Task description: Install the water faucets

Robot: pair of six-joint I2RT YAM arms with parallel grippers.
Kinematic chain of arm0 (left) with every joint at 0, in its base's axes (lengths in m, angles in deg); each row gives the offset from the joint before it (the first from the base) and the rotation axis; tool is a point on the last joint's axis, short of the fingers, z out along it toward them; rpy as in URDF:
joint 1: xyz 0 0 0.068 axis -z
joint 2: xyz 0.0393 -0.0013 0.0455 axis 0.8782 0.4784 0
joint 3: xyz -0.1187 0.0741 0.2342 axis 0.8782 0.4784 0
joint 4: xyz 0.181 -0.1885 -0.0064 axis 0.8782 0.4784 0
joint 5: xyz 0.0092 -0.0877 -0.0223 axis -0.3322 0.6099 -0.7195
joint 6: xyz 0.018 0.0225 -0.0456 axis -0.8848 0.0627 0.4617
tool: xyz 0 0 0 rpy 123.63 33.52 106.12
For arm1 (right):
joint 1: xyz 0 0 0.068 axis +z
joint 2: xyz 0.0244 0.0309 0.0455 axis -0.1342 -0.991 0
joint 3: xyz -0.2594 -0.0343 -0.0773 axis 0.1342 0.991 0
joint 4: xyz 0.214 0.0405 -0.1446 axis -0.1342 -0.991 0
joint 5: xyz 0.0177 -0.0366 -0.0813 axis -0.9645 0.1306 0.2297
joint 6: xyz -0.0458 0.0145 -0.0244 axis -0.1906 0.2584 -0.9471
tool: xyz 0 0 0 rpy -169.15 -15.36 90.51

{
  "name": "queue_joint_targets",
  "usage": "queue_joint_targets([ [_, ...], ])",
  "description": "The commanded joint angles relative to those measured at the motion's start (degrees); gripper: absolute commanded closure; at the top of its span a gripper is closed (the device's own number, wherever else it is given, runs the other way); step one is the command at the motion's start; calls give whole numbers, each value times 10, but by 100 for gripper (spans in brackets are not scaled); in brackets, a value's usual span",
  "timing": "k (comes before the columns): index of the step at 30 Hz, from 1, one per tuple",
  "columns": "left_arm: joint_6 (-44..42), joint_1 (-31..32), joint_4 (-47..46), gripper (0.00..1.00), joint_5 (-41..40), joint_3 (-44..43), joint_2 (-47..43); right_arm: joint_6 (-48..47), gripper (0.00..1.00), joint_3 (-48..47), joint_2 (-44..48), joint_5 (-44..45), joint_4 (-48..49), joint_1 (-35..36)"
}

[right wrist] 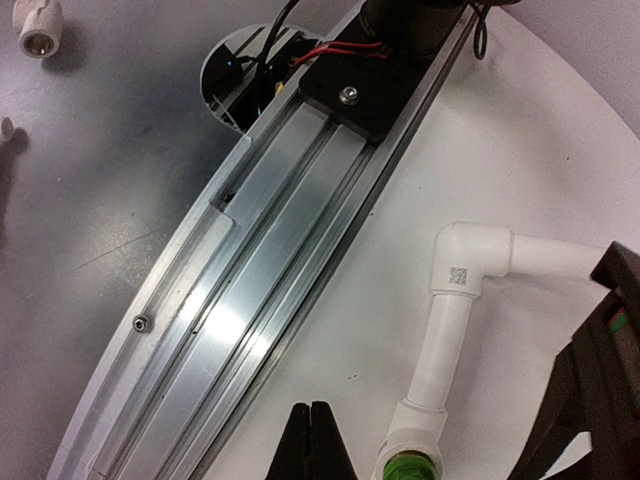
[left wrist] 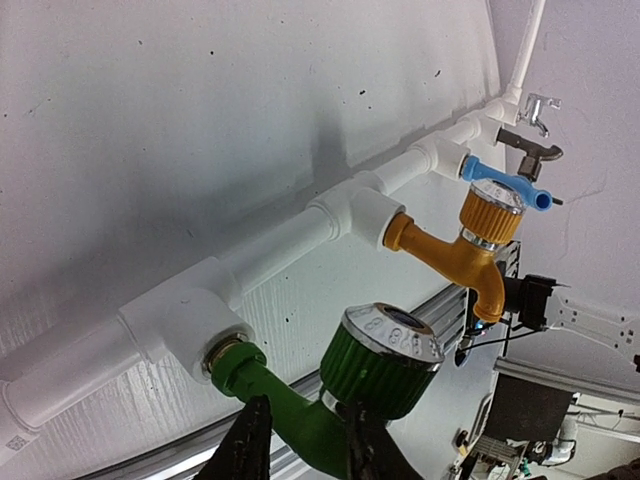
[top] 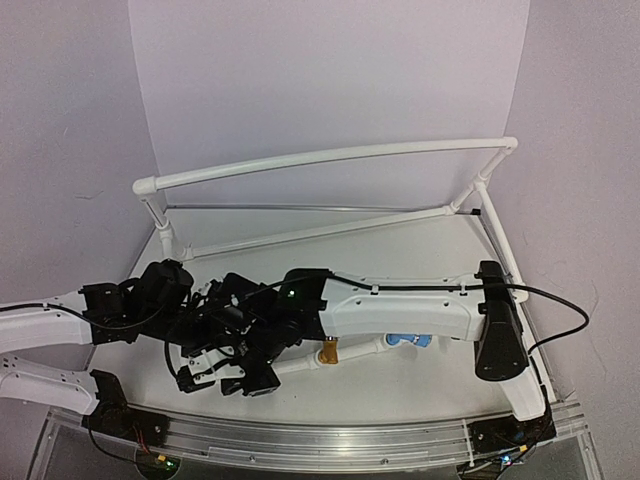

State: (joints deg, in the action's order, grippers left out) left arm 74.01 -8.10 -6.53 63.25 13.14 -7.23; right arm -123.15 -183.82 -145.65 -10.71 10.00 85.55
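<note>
Green faucet point(left wrist: 385, 365) seated in the white pipe's point(left wrist: 280, 245) near tee, golden-orange faucet point(left wrist: 462, 252) in the next; I read left gripper point(left wrist: 310, 418) clamped on the green faucet's body, right gripper's point(right wrist: 313, 425) fingers pressed together, empty, over the table point(right wrist: 500, 150).

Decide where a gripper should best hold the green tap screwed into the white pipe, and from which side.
Hold the green tap by its smooth body, between the threaded neck and ribbed knob, coming from the side away from the pipe. That part is narrow and juts clear of the pipe; the knob is wider. The left gripper holds it there.
</note>
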Motion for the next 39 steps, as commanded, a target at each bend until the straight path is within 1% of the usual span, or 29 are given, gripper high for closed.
queue_joint_targets([
  [1,-10,2,17,65,-23,-28,-30,0,91,-31,-6,5,27,-2],
  [4,-6,1,51,49,-70,-37,-77,1,71,-35,12,-9,-4,-2],
  [7,-8,1,85,40,-108,-47,-120,-4,56,-43,30,-14,-43,-2],
  [11,-15,1,103,34,-119,-56,-131,0,41,-45,52,-8,-67,-1],
  [15,-22,1,102,29,-98,-53,-148,19,32,-22,83,4,-69,-16],
  [21,-19,1,121,28,-86,-42,-170,21,25,30,140,29,-68,-55],
  [24,-21,1,133,28,-88,-48,-166,9,24,62,152,69,-54,-67],
  [27,-23,1,131,28,-90,-48,-166,0,28,105,155,146,-4,-80],
  [30,-25,2,126,28,-92,-48,-163,-5,37,123,141,195,27,-85],
  [32,-26,1,125,28,-92,-49,-161,-6,38,119,131,192,28,-86],
  [34,-24,1,126,28,-95,-49,-160,-8,32,121,129,171,25,-86],
  [36,-20,1,130,28,-99,-48,-164,-16,28,128,132,152,16,-86],
  [39,-14,1,131,28,-109,-44,-176,-26,27,144,134,147,7,-86],
])
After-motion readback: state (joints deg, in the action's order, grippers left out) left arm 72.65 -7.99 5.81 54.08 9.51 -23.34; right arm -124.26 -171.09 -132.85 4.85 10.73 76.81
